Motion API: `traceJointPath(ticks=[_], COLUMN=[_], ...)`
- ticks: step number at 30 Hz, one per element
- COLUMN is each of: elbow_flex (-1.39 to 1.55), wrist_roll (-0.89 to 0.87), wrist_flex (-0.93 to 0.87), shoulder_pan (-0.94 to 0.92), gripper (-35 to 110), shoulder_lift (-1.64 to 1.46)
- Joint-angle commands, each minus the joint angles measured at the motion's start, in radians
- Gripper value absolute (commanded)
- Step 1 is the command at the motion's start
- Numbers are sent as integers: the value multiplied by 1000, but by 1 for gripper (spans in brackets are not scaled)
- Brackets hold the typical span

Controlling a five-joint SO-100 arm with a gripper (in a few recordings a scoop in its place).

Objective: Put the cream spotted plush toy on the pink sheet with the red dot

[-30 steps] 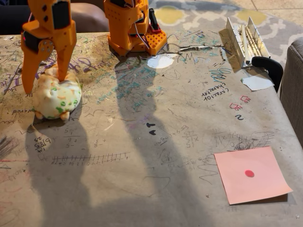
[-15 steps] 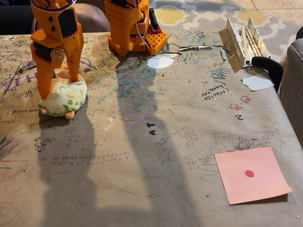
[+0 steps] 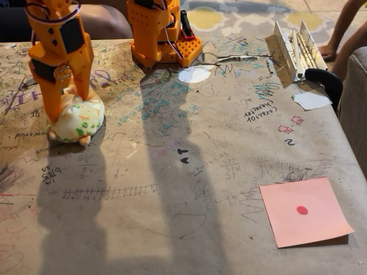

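Note:
The cream spotted plush toy [image 3: 78,121] rests on the scribbled table at the left, its green and orange spots facing up. My orange gripper [image 3: 70,109] reaches down over it, its two fingers apart around the top of the toy. Far off at the lower right lies the pink sheet with the red dot [image 3: 304,211], flat and bare.
The arm's orange base [image 3: 160,31] stands at the back centre. White paper scraps [image 3: 194,74] [image 3: 311,100] lie on the table, and a metal rack [image 3: 298,48] with a black clamp [image 3: 325,80] sits at the back right. A person's limb [image 3: 344,28] shows at the top right.
The fingers, already around the toy a second ago, are still around it. The toy has kept its shape. A person's limb has come into view at the top right.

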State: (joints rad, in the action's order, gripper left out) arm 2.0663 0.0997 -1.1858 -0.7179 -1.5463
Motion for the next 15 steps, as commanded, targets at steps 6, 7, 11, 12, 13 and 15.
traceJointPath(ticks=[6,7,11,12,13,15], elbow_flex=[43,51,114,132,147,152], wrist_roll=[51,49,15,2,-12,-35], wrist_flex=[-23,-14,72,91,103,83], shoulder_pan=[57,77,190,225,262,345], gripper=[0,0,0,0,0,0], shoulder_lift=[-130,-167,-387,-459,-534,-672])
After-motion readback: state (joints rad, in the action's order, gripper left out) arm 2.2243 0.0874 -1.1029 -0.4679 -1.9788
